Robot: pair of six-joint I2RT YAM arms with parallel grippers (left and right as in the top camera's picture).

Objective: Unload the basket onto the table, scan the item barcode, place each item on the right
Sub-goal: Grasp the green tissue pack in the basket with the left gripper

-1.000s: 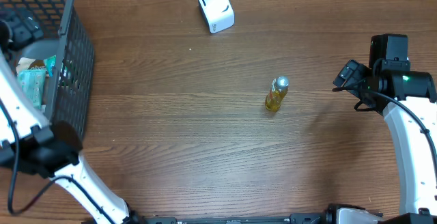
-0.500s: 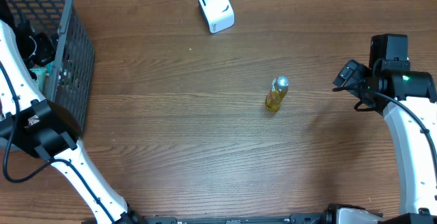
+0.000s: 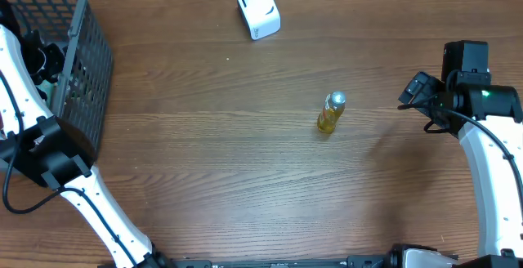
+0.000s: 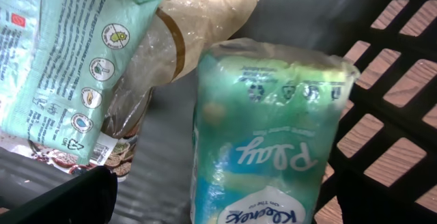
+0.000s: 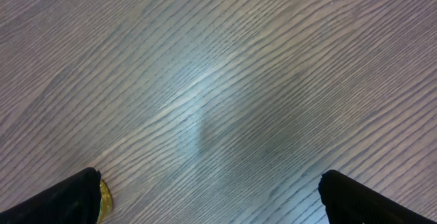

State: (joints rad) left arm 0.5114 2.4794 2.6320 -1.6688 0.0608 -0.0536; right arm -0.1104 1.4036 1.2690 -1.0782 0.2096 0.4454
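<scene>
**Left tool down in the basket over a tissue pack; right tool released above the counter**

- Counter (image 3: 204,154): brown wood with a fine straight grain and a dull sheen.
- Dark grey plastic lattice basket (image 3: 90,55): sits at the far-left corner. Its walls are a grid of square holes.
- Left tool (image 4: 222,200): inside the basket, jaws spread wide and grasping nothing. Its matte black fingertips (image 4: 68,197) show at the lower corners of the wrist view.
- Soft green-and-white film-wrapped tissue pack (image 4: 266,149): lies in the basket between those fingertips. It is a rounded block, and the glossy film is puckered at the top seam. Cannot tell whether a finger touches it.
- Other basket contents: a flat mint-green printed pouch (image 4: 61,67) lies alongside the pack. A crinkled clear bag with a brown band (image 4: 205,12) lies by the pouch.
- White rounded box scanner (image 3: 258,10): smooth plastic, at the counter's far edge, well apart from the basket.
- Small yellow bottle with a silver cap (image 3: 330,113): stands right of the counter's centre.
- Right tool (image 5: 218,200): released, jaws wide, over wood near the right edge. A sliver of the yellow bottle shows just beside one fingertip.
</scene>
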